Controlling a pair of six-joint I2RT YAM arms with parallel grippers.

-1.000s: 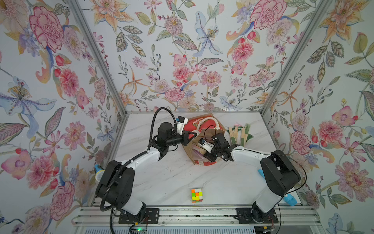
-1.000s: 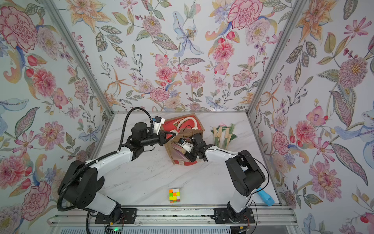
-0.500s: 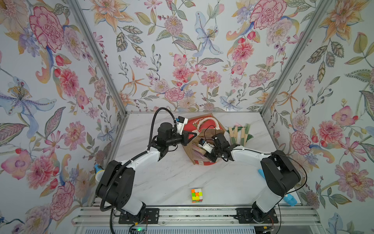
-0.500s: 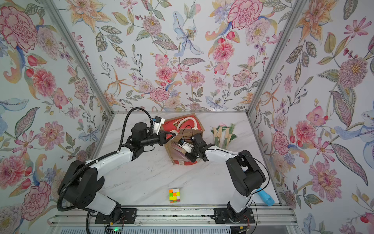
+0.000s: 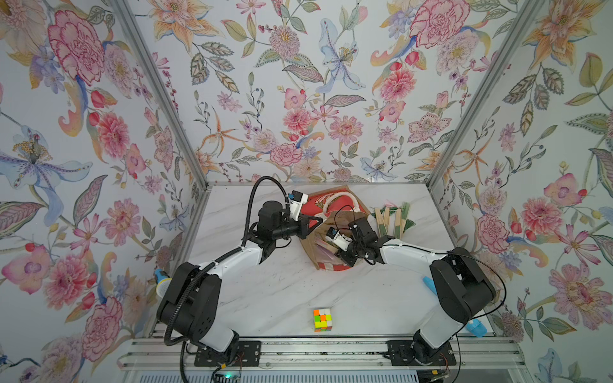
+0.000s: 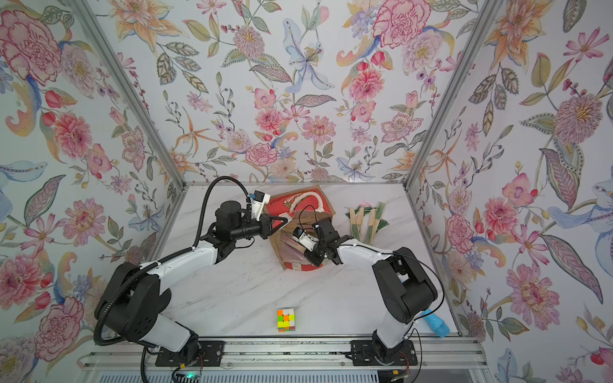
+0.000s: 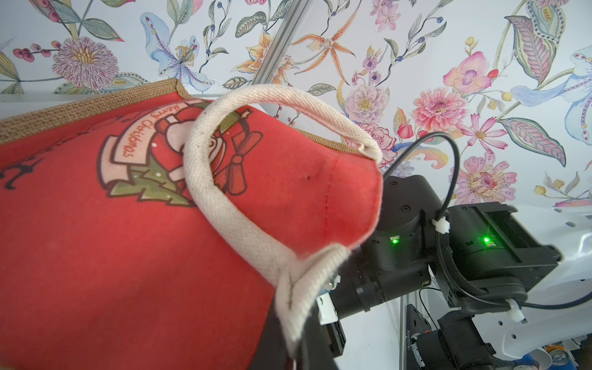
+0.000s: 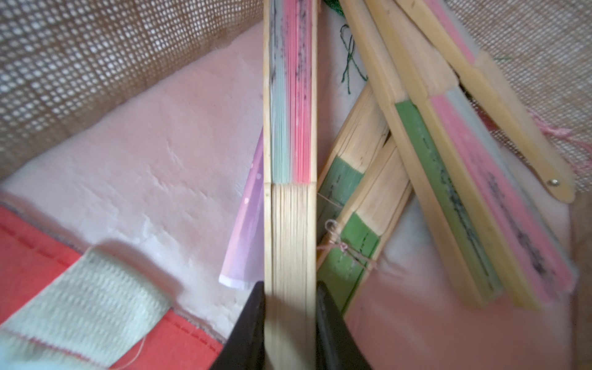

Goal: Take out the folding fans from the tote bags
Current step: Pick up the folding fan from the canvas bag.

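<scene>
1. The left tool (image 5: 318, 220) is pinched fully shut on the far-left rim of the tote bag (image 5: 326, 202), at the foot of its white handle (image 7: 217, 192). This grip likely props the mouth open so the soft jute neither sags nor slides.
2. The tote bag stands mid-bench toward the far side, its mouth tipped up toward the overhead camera.
3. The right tool (image 8: 290, 333) reaches in from the right. Its black fingers are narrowed against both bamboo flanks of a closed pink-and-green fan (image 8: 290, 144).
4. The hold sits on the bare ribs rather than the pleats, probably for a firmer bite that spares the paper.
5. This fan lies uppermost on the cream lining, which may be why it is the one taken. A lilac fan (image 8: 246, 217) peeks from beneath it, and the other fans (image 8: 448, 166) lie crossed just beside it.
6. The pulled-out fans (image 5: 393, 219) rest in a loose row on the bench (image 5: 282, 291), just right of the bag and within the right arm's reach.
7. With several fans in the bag, the job looks partway done. The lift ahead calls for a pull along the fan's length, clear of rim and loose threads.
8. A puzzle cube (image 5: 322, 320) sits at the near edge, well apart.
</scene>
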